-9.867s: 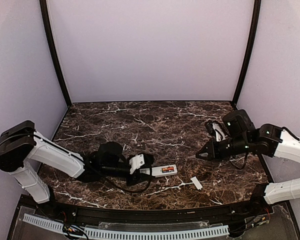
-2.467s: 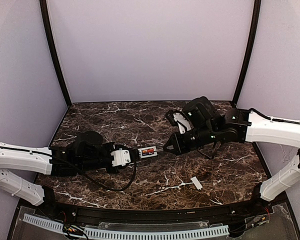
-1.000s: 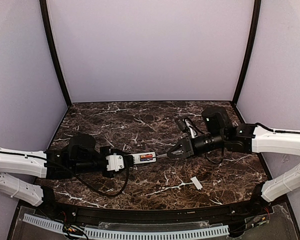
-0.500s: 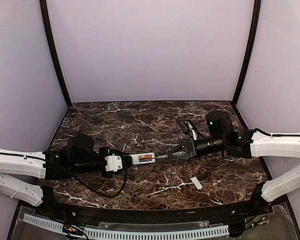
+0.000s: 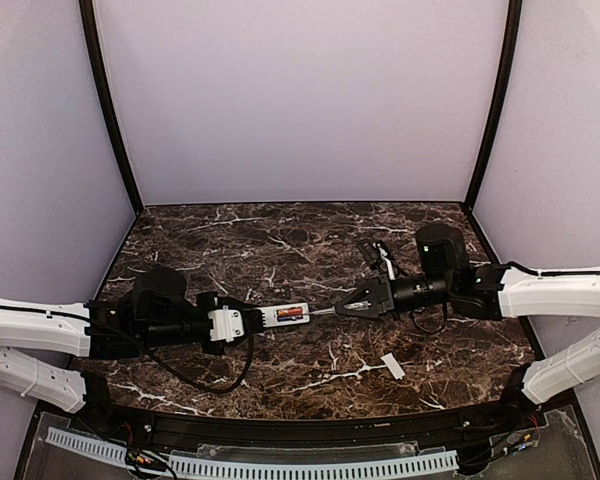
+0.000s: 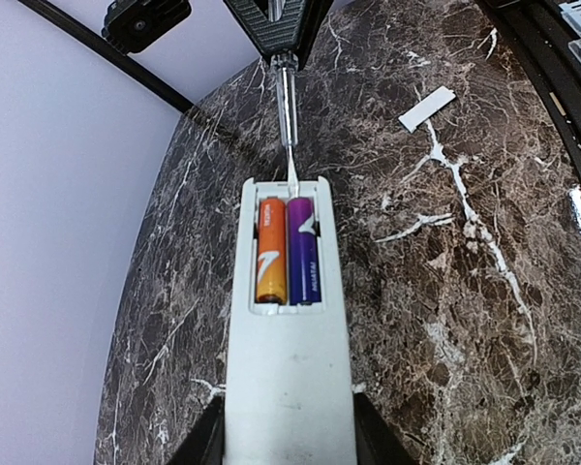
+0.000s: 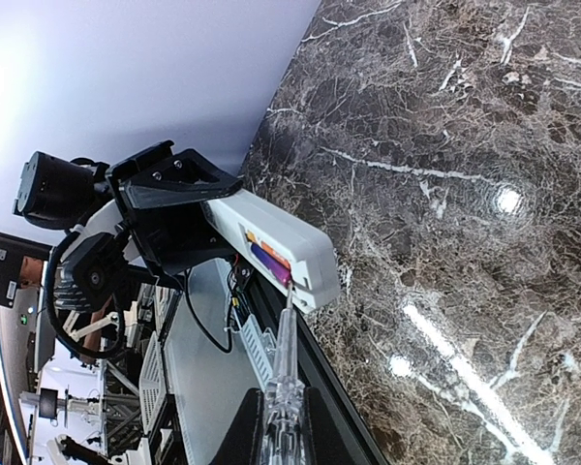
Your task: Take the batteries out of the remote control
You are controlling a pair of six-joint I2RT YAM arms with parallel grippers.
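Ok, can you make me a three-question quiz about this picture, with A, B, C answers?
1. Where is the remote control?
A lying loose on the table
B leaning on the wall
C gripped in the left tool

2. How many batteries sit in it?
A none
B two
C four

3. The right tool is:
A shut on a thin screwdriver
B wide open
C shut on a battery

Answers:
1C, that tool clamps the remote's end.
2B, one orange and one purple lie side by side.
3A, the screwdriver's handle sits clamped in it.
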